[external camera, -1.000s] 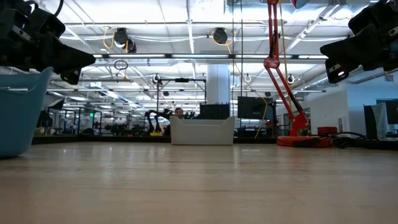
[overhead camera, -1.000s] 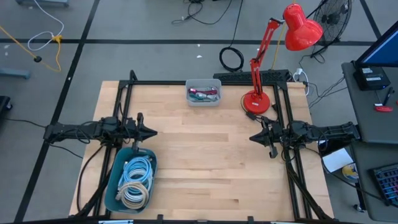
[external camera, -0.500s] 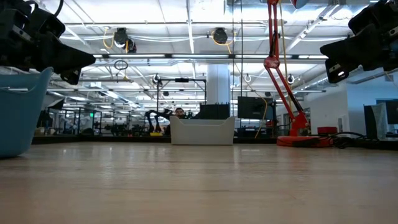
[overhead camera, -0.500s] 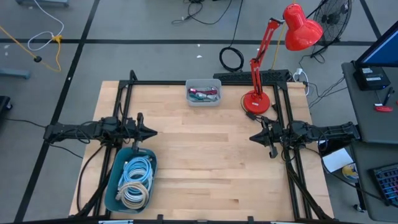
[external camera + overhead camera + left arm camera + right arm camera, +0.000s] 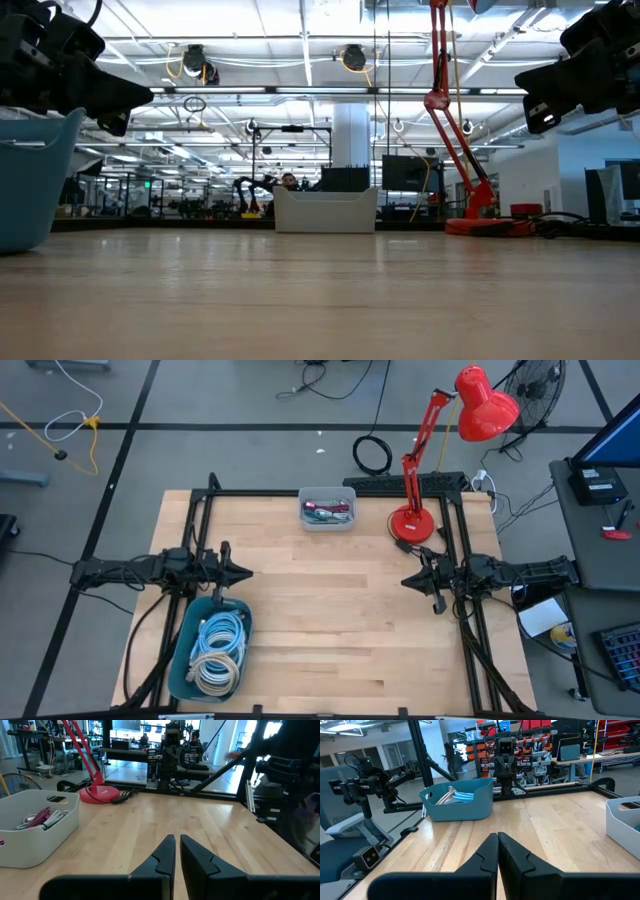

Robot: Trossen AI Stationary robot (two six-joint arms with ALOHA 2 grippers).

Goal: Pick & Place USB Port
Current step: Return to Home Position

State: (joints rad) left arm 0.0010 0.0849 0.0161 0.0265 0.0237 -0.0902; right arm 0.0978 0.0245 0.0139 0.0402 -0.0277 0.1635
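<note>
Above the table (image 5: 330,610) — left hand (image 5: 243,572), right hand (image 5: 408,580) (both closed).

The blue bin (image 5: 25,180) is running off the low view's left edge, the red lamp (image 5: 487,226) is being cut at the top, and the gray bin (image 5: 325,212) is hiding its cables (image 5: 327,511), which from above are showing too small to tell apart.

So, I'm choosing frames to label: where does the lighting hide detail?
Low view: ceiling lights behind leave the left arm and right arm as dark silhouettes. High view: even light, cables in the blue bin show clearly. Left wrist view: bright reflections on the far floor.
</note>
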